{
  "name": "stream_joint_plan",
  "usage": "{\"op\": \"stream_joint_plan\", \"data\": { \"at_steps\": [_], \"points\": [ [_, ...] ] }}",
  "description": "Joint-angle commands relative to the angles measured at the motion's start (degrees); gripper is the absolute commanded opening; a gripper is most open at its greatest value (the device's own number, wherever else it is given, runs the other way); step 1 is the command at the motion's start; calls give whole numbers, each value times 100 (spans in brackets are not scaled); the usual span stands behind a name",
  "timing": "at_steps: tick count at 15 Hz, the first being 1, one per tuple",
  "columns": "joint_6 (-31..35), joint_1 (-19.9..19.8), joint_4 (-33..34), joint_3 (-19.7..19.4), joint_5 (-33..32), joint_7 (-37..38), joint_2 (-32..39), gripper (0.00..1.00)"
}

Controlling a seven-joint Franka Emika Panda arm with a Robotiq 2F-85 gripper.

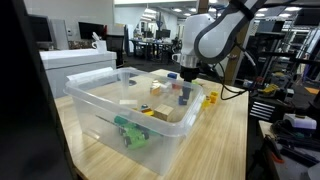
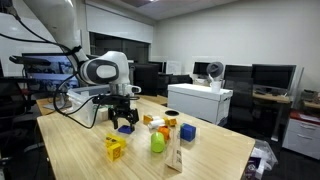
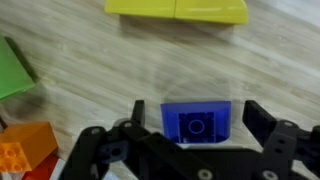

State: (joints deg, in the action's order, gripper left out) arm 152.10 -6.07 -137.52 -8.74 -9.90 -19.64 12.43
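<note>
Spotted tool [image 3: 200, 128] wide open astride blue block [image 3: 197, 120] — nothing gripped.
Logged block flat on wooden tabletop [image 3: 90, 80], directly under tool, centred between its 2 fingers [image 3: 268, 125] and clear of both; oblong from above, long axis running from finger to finger. Noted yellow block [image 3: 176, 9] just beyond, green piece [image 3: 12, 66] and orange block [image 3: 25, 145] off to 1 side — all apart from it.
</note>
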Motion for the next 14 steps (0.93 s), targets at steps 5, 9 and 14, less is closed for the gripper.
{"op": "stream_joint_plan", "data": {
  "at_steps": [5,9,14],
  "points": [
    [150,-99,-57,64,-114,57,-44,45],
    [-123,-170,-36,179,253,-85,-431,43],
    [-500,58,385,654,1406,-252,-1385,43]
  ]
}}
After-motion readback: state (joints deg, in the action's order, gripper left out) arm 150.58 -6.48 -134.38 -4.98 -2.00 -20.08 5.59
